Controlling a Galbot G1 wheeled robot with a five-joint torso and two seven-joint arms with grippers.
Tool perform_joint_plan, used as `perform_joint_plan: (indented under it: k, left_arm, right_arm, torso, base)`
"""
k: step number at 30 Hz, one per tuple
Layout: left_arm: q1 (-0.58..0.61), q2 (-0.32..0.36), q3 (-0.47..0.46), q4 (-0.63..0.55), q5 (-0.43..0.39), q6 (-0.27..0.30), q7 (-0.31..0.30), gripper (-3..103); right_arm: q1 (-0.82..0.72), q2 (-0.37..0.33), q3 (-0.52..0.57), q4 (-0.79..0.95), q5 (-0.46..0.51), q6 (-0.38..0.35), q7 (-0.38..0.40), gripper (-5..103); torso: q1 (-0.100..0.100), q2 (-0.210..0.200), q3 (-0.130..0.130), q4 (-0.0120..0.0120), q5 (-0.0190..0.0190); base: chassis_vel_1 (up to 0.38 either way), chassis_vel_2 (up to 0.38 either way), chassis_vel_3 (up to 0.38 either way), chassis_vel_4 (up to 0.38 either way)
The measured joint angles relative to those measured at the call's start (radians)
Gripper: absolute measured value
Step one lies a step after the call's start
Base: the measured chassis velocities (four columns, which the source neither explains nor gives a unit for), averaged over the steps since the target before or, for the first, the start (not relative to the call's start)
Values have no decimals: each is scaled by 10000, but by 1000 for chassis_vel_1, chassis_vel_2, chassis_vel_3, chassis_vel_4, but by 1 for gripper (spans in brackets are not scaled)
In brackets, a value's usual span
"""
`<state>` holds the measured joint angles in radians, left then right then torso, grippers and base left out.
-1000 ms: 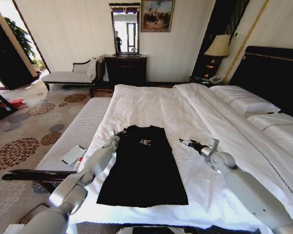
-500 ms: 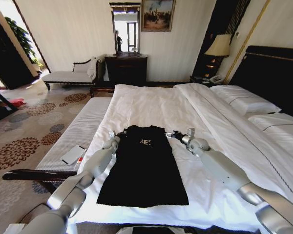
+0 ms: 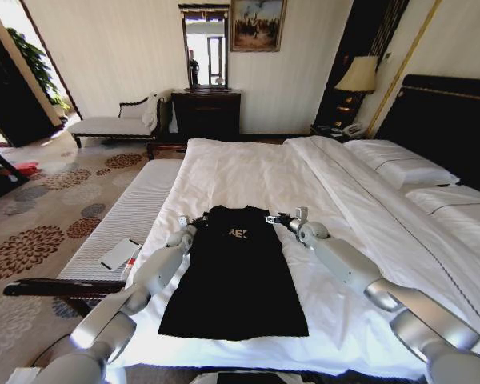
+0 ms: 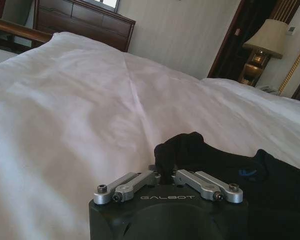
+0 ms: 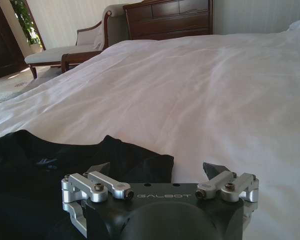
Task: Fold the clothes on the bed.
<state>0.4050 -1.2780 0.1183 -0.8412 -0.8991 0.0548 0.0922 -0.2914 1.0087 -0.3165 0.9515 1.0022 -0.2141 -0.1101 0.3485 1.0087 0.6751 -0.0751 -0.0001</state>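
The clothes (image 3: 234, 276), a black sleeveless top with small white lettering, lie flat on the white duvet of the bed (image 3: 248, 172), neck end farthest from me. My left gripper (image 3: 198, 220) is at the top's left shoulder. In the left wrist view that gripper (image 4: 166, 175) is shut on a raised pinch of the black fabric (image 4: 180, 150). My right gripper (image 3: 274, 218) is at the other shoulder. In the right wrist view it (image 5: 157, 171) stands open just over the shoulder edge of the clothes (image 5: 125, 152), fingertips (image 5: 212, 170) spread wide.
A narrow white padded bench (image 3: 124, 220) with a dark frame runs along the bed's left side and carries a small white booklet (image 3: 118, 254). White pillows (image 3: 400, 166) and a dark headboard (image 3: 448, 120) are at the right. A dresser (image 3: 206, 112) stands by the far wall.
My right arm has swung left across the duvet, bringing its gripper to the top's right shoulder. The left gripper has stayed at the left shoulder.
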Motion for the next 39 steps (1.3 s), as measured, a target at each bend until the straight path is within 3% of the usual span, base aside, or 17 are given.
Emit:
perform_joint_plan:
  k: [16,21,26,31,34,39]
  left_arm:
    - [12,-193,83,35,-17,-7,-5,1]
    - [85,-110,102,-63,-58,-7,-5,1]
    - [131,-46,102,-164,-66,-7,-5,1]
    - [130,-30,99,-264,-105,-8,-5,1]
    - [109,-109,97,-252,-102,-7,-4,1]
    - [143,-116,170,-330,-86,-6,-13,1]
  right_arm:
    - [768,1252,-455,-1611,273,-74,-340,100]
    - [789,1493,-480,-2031,50,-59,-337,90]
    - [784,1515,-428,-2217,-95,27,-277,68]
    - [697,935,-277,-1746,-55,129,-248,82]
    - [676,691,-250,-1549,-21,151,-166,97]
    - [745,976,-321,-1923,-44,150,-238,100]
  torso:
    - [-1,0,0,0,2]
    - [-1,0,0,0,0]
    - [-1,-1,0,-1,2]
    - [-1,0,0,-4,1]
    - [-2,0,-2,-6,1]
    - [-2,0,-1,0,2]
  base:
    - [0,0,0,0]
    - [0,0,0,0]
    - [0,0,0,0]
    - [0,0,0,0]
    - [0,0,0,0]
    - [0,0,0,0]
